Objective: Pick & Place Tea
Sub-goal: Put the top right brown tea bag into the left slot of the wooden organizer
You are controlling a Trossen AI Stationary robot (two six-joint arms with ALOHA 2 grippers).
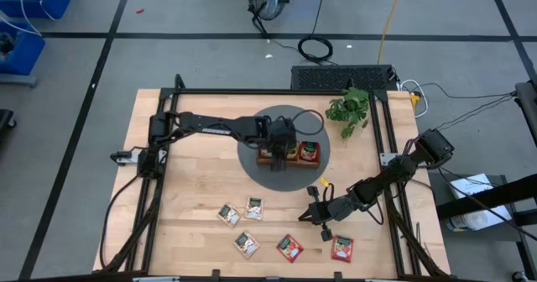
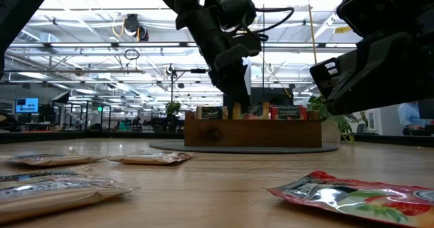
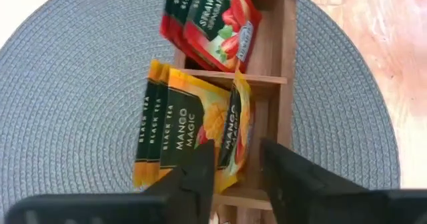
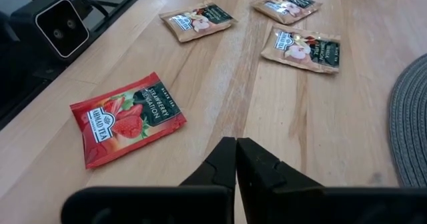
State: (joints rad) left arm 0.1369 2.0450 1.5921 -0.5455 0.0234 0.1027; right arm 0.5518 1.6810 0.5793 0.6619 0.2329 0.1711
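Observation:
A brown wooden tray (image 1: 267, 157) stands on a round grey mat (image 1: 252, 164). Red sachets (image 3: 220, 24) fill one compartment and orange-yellow ones (image 3: 180, 124) the middle one. My left gripper (image 3: 237, 171) hangs open over the middle compartment (image 1: 279, 154), a finger on either side of one upright yellow sachet (image 3: 237, 127). Cream sachets (image 1: 227, 214) (image 1: 253, 207) (image 1: 246, 244) and two red ones (image 1: 289, 248) (image 1: 341, 248) lie flat on the wood. My right gripper (image 4: 235, 161) is shut and empty, low over the table (image 1: 312, 217) near a red sachet (image 4: 127, 117).
A small potted plant (image 1: 350, 110) stands by the table's far right corner, beside the mat. Black frame rails (image 1: 382, 139) run along both sides of the table. A small camera box (image 4: 63, 25) sits at the near edge. Bare wood lies between the mat and the loose sachets.

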